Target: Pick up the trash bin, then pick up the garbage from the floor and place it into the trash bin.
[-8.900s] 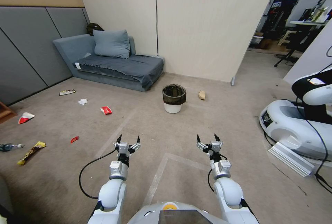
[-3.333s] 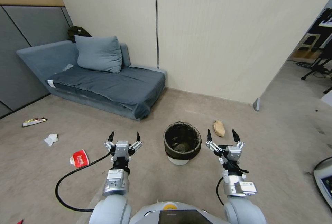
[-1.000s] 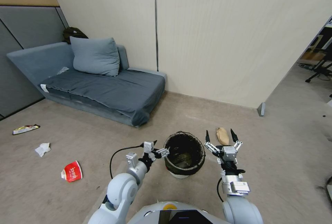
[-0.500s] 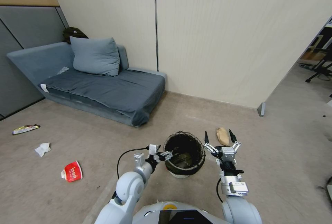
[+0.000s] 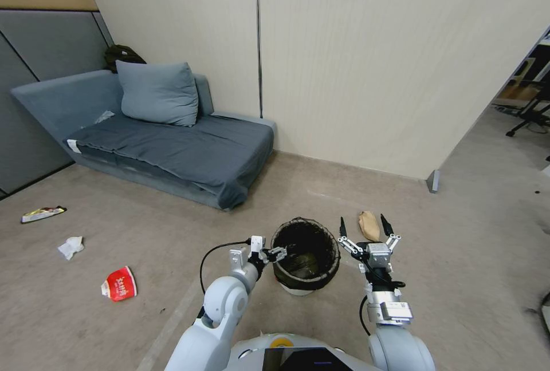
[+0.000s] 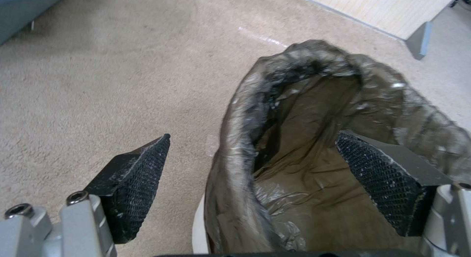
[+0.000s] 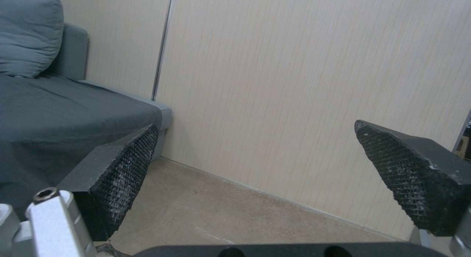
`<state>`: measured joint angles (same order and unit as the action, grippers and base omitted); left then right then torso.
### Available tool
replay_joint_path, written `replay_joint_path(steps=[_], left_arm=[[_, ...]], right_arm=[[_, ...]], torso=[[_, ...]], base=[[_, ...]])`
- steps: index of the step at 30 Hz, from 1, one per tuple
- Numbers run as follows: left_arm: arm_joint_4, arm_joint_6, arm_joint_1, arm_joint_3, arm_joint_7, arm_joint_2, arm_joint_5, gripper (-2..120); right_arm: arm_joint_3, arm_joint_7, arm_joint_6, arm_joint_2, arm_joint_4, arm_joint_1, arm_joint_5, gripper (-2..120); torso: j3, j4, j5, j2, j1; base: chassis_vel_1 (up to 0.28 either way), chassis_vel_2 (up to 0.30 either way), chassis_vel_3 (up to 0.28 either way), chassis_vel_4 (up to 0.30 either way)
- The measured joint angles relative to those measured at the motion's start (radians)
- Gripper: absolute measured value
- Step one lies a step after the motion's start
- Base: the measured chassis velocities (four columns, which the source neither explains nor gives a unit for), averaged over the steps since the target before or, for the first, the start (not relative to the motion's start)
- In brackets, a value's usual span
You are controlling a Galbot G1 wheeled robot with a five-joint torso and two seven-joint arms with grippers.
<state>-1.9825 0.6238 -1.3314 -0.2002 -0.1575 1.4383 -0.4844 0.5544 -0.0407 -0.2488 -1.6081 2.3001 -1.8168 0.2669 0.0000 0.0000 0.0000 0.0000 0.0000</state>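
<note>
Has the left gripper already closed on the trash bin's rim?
No. In the left wrist view the left gripper is open, its fingers straddling the liner-wrapped rim of the trash bin without pinching it.

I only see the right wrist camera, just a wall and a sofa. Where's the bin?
Observer: The bin stands on the floor just left of your open right hand.
Operator: Is my other hand near it?
Observer: Yes. The left hand is open at the rim, with one finger outside and the other inside the bin.
Operator: Any trash close by?
Observer: A tan paper piece lies on the floor just beyond the right hand.
</note>
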Motion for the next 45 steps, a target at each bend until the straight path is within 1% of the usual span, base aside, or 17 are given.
replay_joint_path(steps=[5,11,14,16,17,18,21,22,25,26,30,31,34,35,38,45], left_arm=[[0.02,0.003,0.01,0.007,-0.001,0.01,-0.002,88],[0.072,0.007,0.045,0.01,-0.004,0.016,-0.002,88],[0.082,0.011,0.052,0.01,-0.006,0.018,-0.002,86],[0.089,0.02,0.054,0.015,-0.008,0.019,-0.002,76],[0.095,0.025,0.054,0.018,-0.009,0.02,0.003,73],[0.095,0.025,0.054,0.018,-0.009,0.02,0.003,73],[0.109,0.03,0.045,0.025,-0.009,0.026,0.027,59],[0.109,0.03,0.045,0.025,-0.009,0.026,0.027,59],[0.121,0.036,0.047,0.026,-0.024,0.03,0.029,44],[0.121,0.036,0.047,0.026,-0.024,0.03,0.029,44],[0.127,0.036,0.039,0.031,-0.028,0.037,0.03,25],[0.127,0.036,0.039,0.031,-0.028,0.037,0.03,25],[0.128,0.035,0.023,0.039,-0.026,0.047,0.039,11],[0.128,0.035,0.023,0.039,-0.026,0.047,0.039,11],[0.13,0.034,0.01,0.04,-0.025,0.049,0.047,1],[0.128,0.031,-0.012,0.036,-0.024,0.052,0.059,1]], right_arm=[[0.0,0.001,-0.003,0.0,-0.001,-0.002,0.006,100],[0.003,0.001,-0.01,0.0,-0.006,-0.004,0.015,100],[0.002,0.001,-0.01,0.0,-0.007,-0.004,0.016,100],[0.002,0.001,-0.01,0.0,-0.007,-0.004,0.017,100],[0.002,0.001,-0.01,0.0,-0.007,-0.004,0.018,100],[0.002,0.001,-0.01,0.0,-0.007,-0.004,0.018,100],[0.002,0.001,-0.012,0.0,-0.008,-0.003,0.018,100],[0.002,0.001,-0.012,0.0,-0.008,-0.003,0.018,100],[0.001,0.001,-0.013,0.0,-0.009,-0.003,0.019,100],[0.001,0.001,-0.013,0.0,-0.009,-0.003,0.019,100],[-0.001,0.006,-0.015,0.0,-0.009,-0.003,0.017,100],[-0.001,0.006,-0.015,0.0,-0.009,-0.003,0.017,100],[-0.005,0.008,-0.016,0.0,-0.01,-0.003,0.009,100],[-0.005,0.008,-0.016,0.0,-0.01,-0.003,0.009,100],[-0.006,0.012,-0.018,0.0,-0.01,-0.003,0.007,100],[-0.007,0.013,-0.03,0.0,-0.015,-0.001,0.02,100]], torso=[[0.0,0.0,0.0,0.0,0.0],[0.0,0.0,0.0,0.0,0.0],[0.0,-0.0001,0.0,0.0,0.0],[0.0,0.0,0.0001,0.0,0.0],[0.0,0.0,0.0001,0.0,0.0],[0.0,0.0,0.0001,0.0,0.0],[0.0,0.0,0.0001,0.0,0.0],[0.0,0.0,0.0001,0.0,0.0],[0.0,0.0,0.0,0.0,0.0],[0.0,0.0,0.0,0.0,0.0],[0.0,0.0001,0.0003,0.0,0.0],[0.0,0.0001,0.0003,0.0,0.0],[0.0,0.0005,0.0004,0.0,0.0],[0.0,0.0005,0.0004,0.0,0.0],[0.0,0.0006,0.0006,0.0,0.0],[0.0,0.0002,0.0004,0.0,0.0]], base=[[0.0,0.0,0.0,0.0],[0.0,0.0,0.0,0.0],[0.0,0.0,0.0,0.0],[0.0,0.0,0.0,0.0],[0.0,0.0,0.0,0.0],[0.0,0.0,0.0,0.0],[0.0,0.0,0.0,0.0],[0.0,0.0,0.0,0.0],[0.0,0.0,0.0,0.0],[0.0,0.0,0.0,0.0],[0.0,0.0,0.0,0.0],[0.0,0.0,0.0,0.0],[0.0,0.0,0.0,0.0],[0.0,0.0,0.0,0.0],[0.0,0.0,0.0,0.0],[0.0,0.0,0.0,0.0]])
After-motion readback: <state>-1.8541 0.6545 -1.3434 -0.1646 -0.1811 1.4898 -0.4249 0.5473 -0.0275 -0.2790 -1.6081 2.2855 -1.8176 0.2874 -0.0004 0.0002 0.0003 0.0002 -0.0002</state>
